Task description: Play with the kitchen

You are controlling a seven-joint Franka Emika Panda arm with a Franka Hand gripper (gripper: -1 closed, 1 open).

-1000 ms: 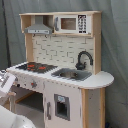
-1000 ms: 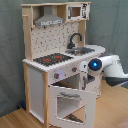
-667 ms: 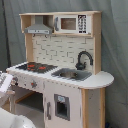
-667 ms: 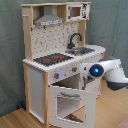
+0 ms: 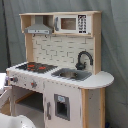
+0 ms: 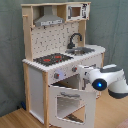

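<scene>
Whether the fingers are parted or closed cannot be told: in the second exterior view the gripper (image 6: 84,75) ends right against the front of the kitchen (image 6: 60,60), and its tip is lost between the white wrist and the panel. It sits level with the knob strip, above the top edge of the oven door (image 6: 67,104). That door, with its window, hangs tilted outward from the kitchen front, so the arm's head is probably placed there to work the door's upper edge or handle. Behind the gripper the bulky white wrist with its blue light (image 6: 99,84) stretches away toward the second exterior view's right.

The kitchen stands on a wooden floor before a grey-green curtain (image 5: 115,45). On its counter, the black-and-red stovetop (image 5: 36,66) lies next to the steel sink (image 5: 72,75), with the black faucet (image 5: 83,59) arching at the sink's back edge. Above the counter rise the tile-patterned back, the grey hood (image 5: 39,30) and a toy microwave (image 5: 70,23). In the first exterior view, a white part of the arm (image 5: 15,120) shows low beside the kitchen's front.
</scene>
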